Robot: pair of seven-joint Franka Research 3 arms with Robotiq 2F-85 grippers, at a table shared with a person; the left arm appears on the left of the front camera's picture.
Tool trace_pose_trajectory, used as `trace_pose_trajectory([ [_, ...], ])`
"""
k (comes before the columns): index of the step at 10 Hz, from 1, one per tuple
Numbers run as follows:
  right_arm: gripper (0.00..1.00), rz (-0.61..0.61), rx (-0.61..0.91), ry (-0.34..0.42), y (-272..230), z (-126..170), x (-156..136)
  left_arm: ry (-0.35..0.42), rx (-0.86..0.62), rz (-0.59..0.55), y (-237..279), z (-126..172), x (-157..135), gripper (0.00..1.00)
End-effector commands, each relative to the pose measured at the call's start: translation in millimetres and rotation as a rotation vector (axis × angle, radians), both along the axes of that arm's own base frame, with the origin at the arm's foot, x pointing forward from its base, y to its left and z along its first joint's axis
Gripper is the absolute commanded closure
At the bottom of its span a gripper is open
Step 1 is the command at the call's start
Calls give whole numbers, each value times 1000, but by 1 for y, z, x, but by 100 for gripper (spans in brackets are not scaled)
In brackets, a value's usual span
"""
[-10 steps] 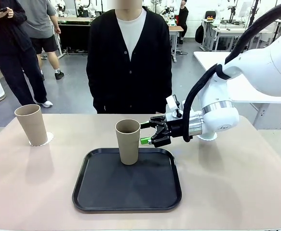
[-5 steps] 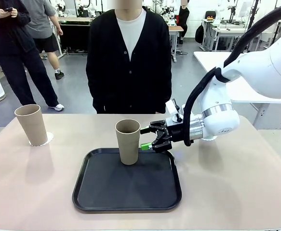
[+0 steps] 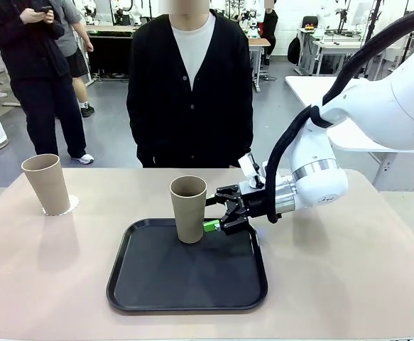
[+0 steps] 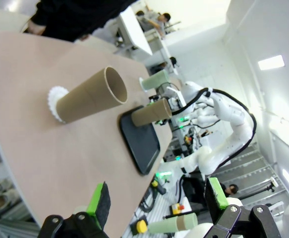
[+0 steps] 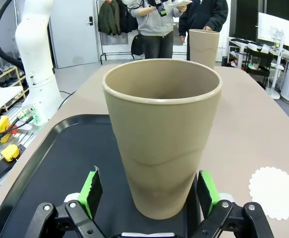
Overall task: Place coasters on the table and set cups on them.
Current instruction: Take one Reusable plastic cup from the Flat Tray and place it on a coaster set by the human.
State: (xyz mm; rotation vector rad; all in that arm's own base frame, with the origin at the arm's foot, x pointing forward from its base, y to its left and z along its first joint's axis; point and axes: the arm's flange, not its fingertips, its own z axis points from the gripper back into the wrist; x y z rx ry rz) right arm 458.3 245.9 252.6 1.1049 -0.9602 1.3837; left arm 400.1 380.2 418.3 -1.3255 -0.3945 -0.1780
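Two beige-brown cups stand upright on the scene. One cup (image 3: 188, 208) is on the black tray (image 3: 187, 291), near its far edge, and the tray lies flat on the beige counter (image 3: 334, 270) in front of a person in a black cardigan (image 3: 190, 85). The right hand (image 3: 211, 213) reaches in sideways from the right, its fingers spread wide and their tips only just reaching this cup's right side. From the right wrist camera the cup (image 5: 161, 134) appears between the two green pads (image 5: 91, 187), with a narrow gap showing at each side, but the fingers do not bracket it yet.

The other cup (image 3: 46, 184) stands near the far left corner of the counter, on a white coaster (image 3: 66, 207) with a scalloped edge that peeks out around its base. A second coaster (image 5: 275, 192) lies bare on the counter just beside the tray, on the side toward the person.

The left hand (image 4: 156, 206) hangs off past the counter's edge, well away from the cups, its fingers apart with nothing between them. In that view a pale green cup (image 4: 156, 80) shows beyond the tray.
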Motion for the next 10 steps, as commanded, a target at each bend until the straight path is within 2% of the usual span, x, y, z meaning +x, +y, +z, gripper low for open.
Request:
trace_pose_trajectory([
  [1,0,-7,9,-33,9,-6,8,5,8,5,0,2,-1,0],
  [10,0,49,36,-1,41,-22,19,5,8,5,0,2,-1,0],
])
